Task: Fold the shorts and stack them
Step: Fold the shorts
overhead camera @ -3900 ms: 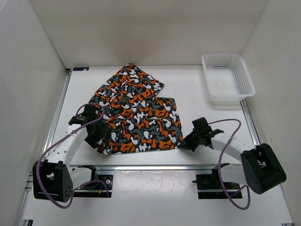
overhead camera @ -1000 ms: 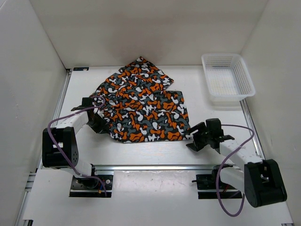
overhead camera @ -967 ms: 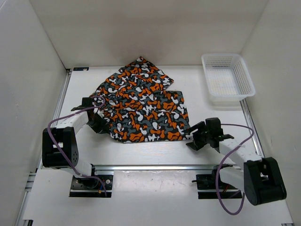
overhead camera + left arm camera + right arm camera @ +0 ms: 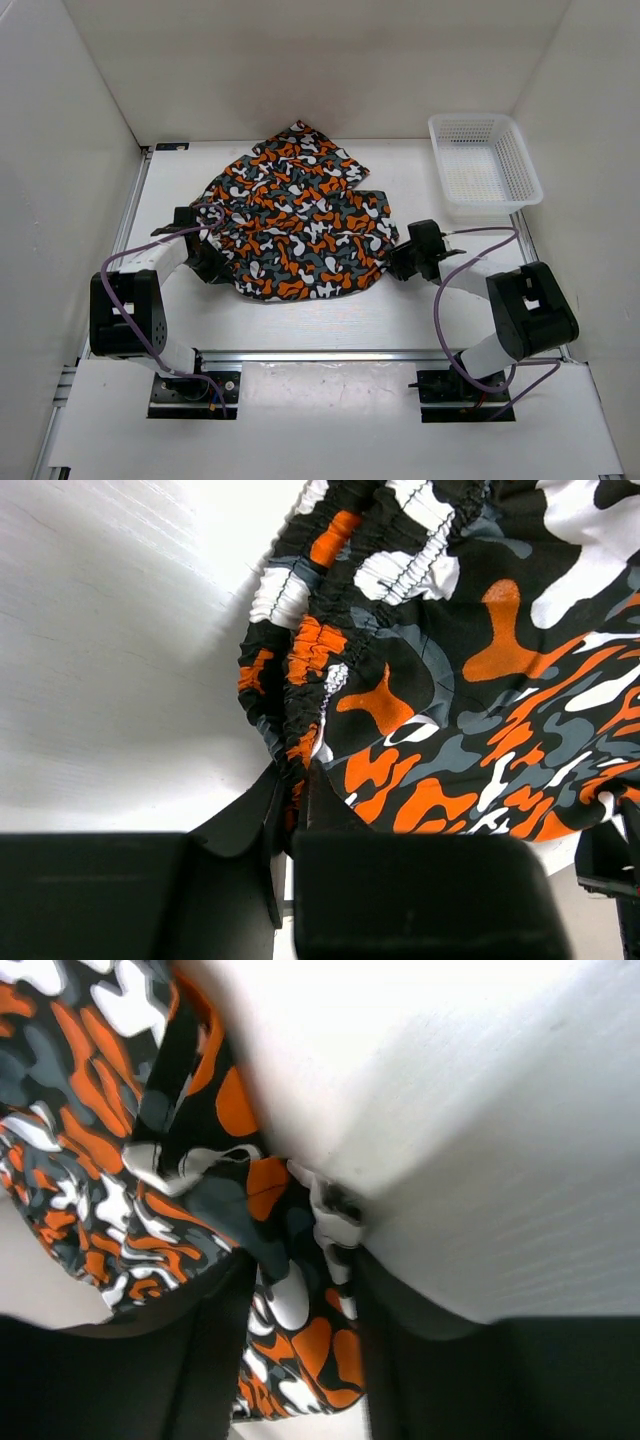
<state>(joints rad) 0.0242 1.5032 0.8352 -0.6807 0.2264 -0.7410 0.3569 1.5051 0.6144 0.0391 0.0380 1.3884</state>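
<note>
The orange, black, grey and white camouflage shorts lie spread in the middle of the table, bunched along the lower right edge. My left gripper is at their left side. In the left wrist view it is shut on the gathered elastic waistband. My right gripper is at the shorts' right edge. In the right wrist view the fabric fills the gap between its fingers, and the gripper is closing on a thick fold of hem.
A white mesh basket stands at the back right corner. White walls close the table on three sides. Metal rails run along the left and near edges.
The right gripper has moved straight back, taking the lower right corner with it; that edge is now rounded and bunched. The left arm has come down and shut its gripper on the shorts.
</note>
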